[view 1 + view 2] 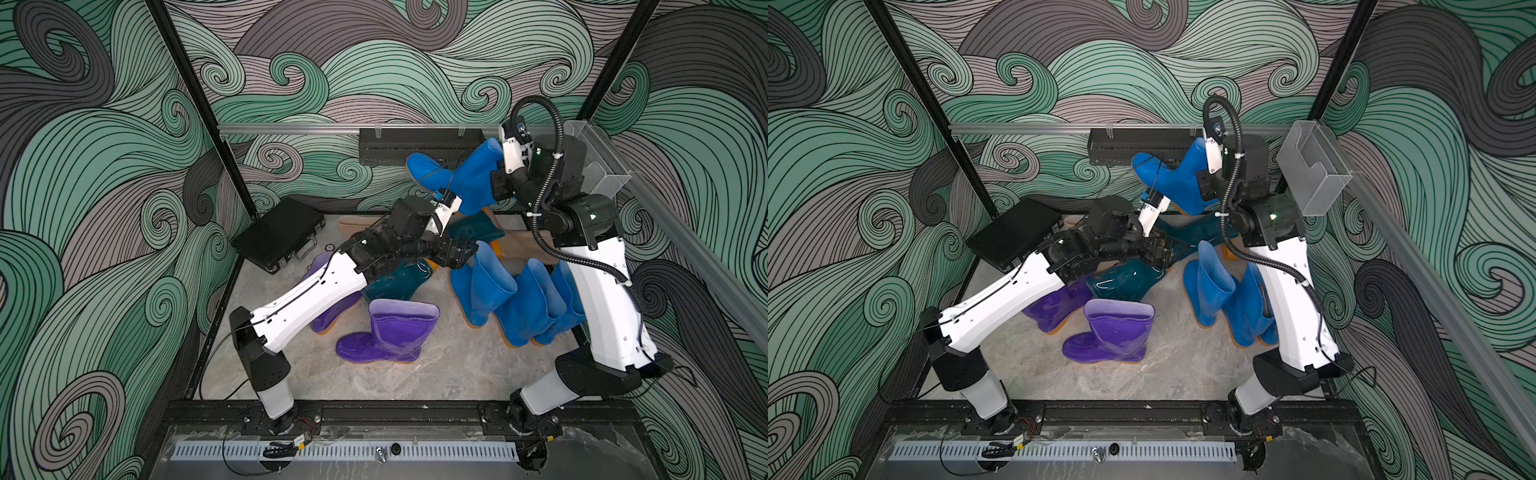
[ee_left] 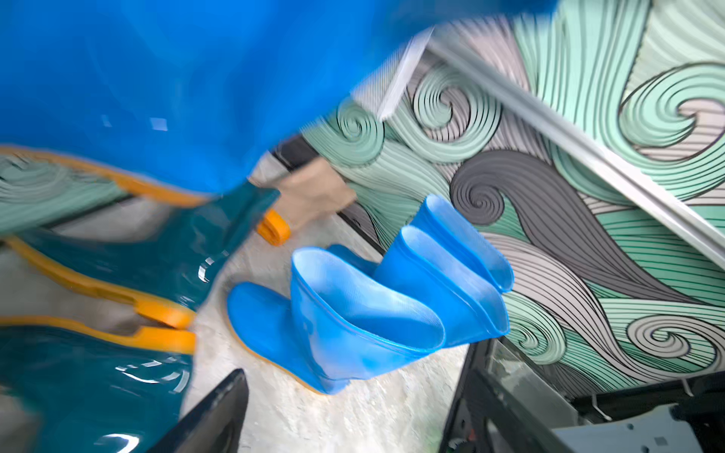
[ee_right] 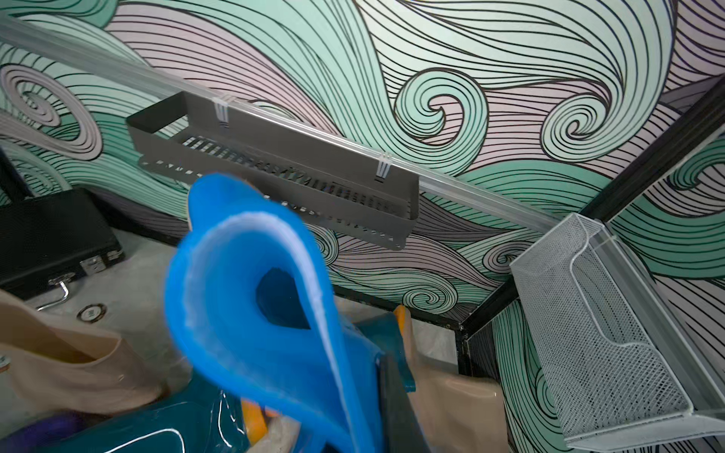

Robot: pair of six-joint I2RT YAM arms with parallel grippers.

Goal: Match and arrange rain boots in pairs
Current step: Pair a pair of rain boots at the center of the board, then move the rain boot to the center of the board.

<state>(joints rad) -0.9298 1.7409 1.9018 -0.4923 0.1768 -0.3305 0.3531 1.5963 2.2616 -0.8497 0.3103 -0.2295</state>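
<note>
Right fingers [image 3: 400, 412] clamp the raised blue boot [image 1: 469, 183] by its cuff, which is likely light, floppy and slick; left fingers [image 2: 212, 415] are spread and empty.

We see one bright blue rain boot [image 1: 473, 183] with a paler lining [image 3: 235, 243], and three more blue boots [image 1: 490, 286]. The purple boots [image 1: 399, 328] are glossy violet, the teal boots [image 1: 1125, 282] dark, the beige boots [image 3: 70, 364] plain. Their soles [image 2: 164, 313] are orange-yellow. The walls [image 1: 104, 166] carry swirling waves in green, grey and pale pink, lined black. The case [image 1: 278, 232] is black, the floor [image 1: 436, 374] marbled grey.
</note>
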